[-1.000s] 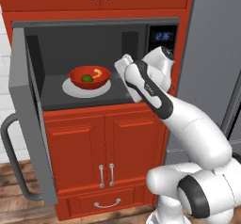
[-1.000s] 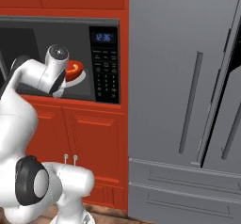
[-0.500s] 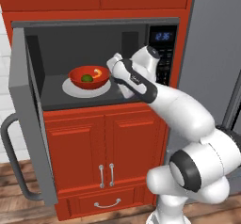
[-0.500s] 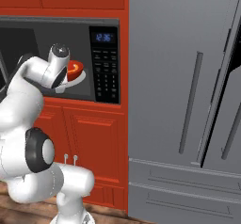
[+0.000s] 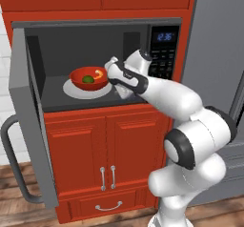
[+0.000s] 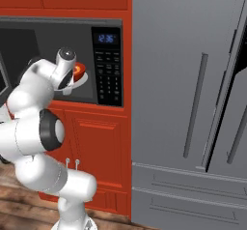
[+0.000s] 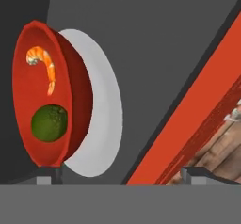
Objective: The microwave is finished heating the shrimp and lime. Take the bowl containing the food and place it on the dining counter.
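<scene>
The microwave point(image 5: 164, 54) stands open, its door point(image 5: 26, 121) swung out to the left. Inside it, the red-orange bowl point(image 5: 82, 73) rests on a white round plate point(image 5: 71, 90) and holds the green lime point(image 5: 87, 79) and the orange shrimp point(image 5: 100, 74). My gripper point(image 5: 110, 74) is inside the cavity just right of the bowl, open. In the hand view the bowl point(image 7: 70, 91), lime point(image 7: 49, 123) and shrimp point(image 7: 42, 65) lie close ahead, and one of the fingertips point(image 7: 47, 177) sits by the bowl's rim, the other far off it. The dining counter is out of view.
Red cabinets point(image 5: 109, 154) run below and above the microwave. A tall grey fridge point(image 6: 193, 103) stands to the right, its door ajar. The open microwave door's curved handle point(image 5: 12, 164) juts out at lower left. The keypad panel point(image 6: 108, 74) is right of the arm.
The arm has reached further into the microwave and the hand has moved left, close to the bowl. The jaws stay wide. The bowl has not moved.
</scene>
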Available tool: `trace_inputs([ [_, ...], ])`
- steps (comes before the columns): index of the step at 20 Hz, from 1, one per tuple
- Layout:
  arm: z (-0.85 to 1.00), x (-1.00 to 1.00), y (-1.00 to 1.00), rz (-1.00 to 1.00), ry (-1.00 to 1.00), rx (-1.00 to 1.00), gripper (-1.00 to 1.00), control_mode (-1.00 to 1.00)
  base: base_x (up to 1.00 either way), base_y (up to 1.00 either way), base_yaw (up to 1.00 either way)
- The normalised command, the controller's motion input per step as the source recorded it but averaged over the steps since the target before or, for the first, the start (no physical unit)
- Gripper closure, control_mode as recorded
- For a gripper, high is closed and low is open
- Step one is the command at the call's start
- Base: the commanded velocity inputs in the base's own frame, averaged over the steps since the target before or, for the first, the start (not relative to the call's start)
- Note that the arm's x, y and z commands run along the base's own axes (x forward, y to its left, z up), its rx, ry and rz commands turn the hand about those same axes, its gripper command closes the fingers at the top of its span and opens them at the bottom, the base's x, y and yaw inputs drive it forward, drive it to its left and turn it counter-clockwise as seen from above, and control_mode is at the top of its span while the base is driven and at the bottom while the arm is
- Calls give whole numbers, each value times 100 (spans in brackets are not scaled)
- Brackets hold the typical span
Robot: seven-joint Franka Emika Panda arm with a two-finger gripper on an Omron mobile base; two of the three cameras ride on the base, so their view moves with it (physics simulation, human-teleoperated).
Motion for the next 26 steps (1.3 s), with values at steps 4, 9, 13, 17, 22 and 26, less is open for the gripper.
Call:
trace_inputs([
  [4, -16, 53, 5, -1, 0, -3, -100, -100, 0, 0, 0],
  [9, -10, 45, 12, -1, 0, -1, -100, -100, 0, 0, 0],
  [13, -14, 48, 21, -2, 2, -1, -100, -100, 0, 0, 0],
  [17, -6, 40, 26, -2, 5, -1, -100, -100, 0, 0, 0],
  [22, -10, 25, 6, 0, 7, 0, -100, -100, 0, 0, 0],
  [26, -8, 23, 1, 0, 7, 0, -100, -100, 0, 0, 0],
])
